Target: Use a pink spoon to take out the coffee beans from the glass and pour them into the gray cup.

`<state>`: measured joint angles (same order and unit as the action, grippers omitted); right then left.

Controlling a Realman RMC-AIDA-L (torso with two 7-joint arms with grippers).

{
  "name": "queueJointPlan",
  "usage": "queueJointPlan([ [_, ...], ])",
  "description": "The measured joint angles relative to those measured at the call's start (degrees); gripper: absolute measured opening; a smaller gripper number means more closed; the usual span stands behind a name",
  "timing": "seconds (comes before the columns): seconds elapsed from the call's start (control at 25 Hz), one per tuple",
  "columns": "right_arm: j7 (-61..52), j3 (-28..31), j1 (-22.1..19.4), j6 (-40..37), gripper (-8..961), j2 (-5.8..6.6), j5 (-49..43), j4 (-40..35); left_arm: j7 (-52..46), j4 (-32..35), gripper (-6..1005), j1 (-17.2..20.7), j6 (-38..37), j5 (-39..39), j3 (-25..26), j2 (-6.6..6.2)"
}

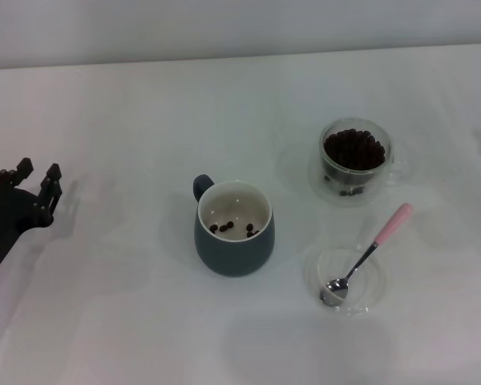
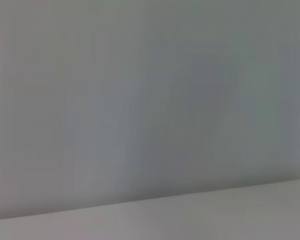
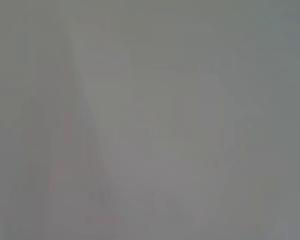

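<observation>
pink spoon [image 1: 367, 257] lying well off from the only gripper in view, out at roughly 3 o'clock from the left gripper [image 1: 38, 186], with the gray cup [image 1: 233, 229] standing between the two. long axis running from the shiny bowl at 7 o'clock, resting in the clear glass saucer [image 1: 377, 281], up to the pink handle tip at 1 o'clock, which overhangs the saucer rim and points toward the glass [image 1: 354, 161]. glass just beyond that tip, at about 12 o'clock from the saucer, heaped with coffee beans [image 1: 353, 149]; a few loose beans already down in the off-white bottom of the gray cup.

left gripper parked near the table's 9 o'clock edge, dark fingers spread apart, holding nothing, well clear of every vessel. right gripper nowhere in the head view, and neither wrist view gives anything but blank grey surface, so no telling its state or position.

judged from the layout: spoon sits on the right half of the white table [image 1: 128, 321], so likely far nearer the right arm's side than the left's; a reach from the left would have to cross over the gray cup. handle raised off the table by the saucer rim, probably the easiest place to pinch, approached across the 7-to-1 axis.
</observation>
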<state>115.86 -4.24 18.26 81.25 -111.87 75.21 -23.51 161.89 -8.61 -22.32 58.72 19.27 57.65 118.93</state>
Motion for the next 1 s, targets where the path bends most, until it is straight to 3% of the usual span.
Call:
queueJointPlan([
  [0.2,10.0,3.2,0.7,-4.2,325,-2.52,1.6,1.6,0.0,0.0,413,0.0,0.2,0.7,0.0,-0.06],
  [0.76,25.3,3.3,2.4,-9.9,456,-2.73,10.8,10.1,0.0,0.1,413,0.2,2.2,1.5,3.7,-0.10],
  [1.0,26.2,3.5,2.8,-12.8,679,-2.83,11.2,10.7,0.0,0.1,413,0.3,2.4,1.5,5.7,-0.10],
])
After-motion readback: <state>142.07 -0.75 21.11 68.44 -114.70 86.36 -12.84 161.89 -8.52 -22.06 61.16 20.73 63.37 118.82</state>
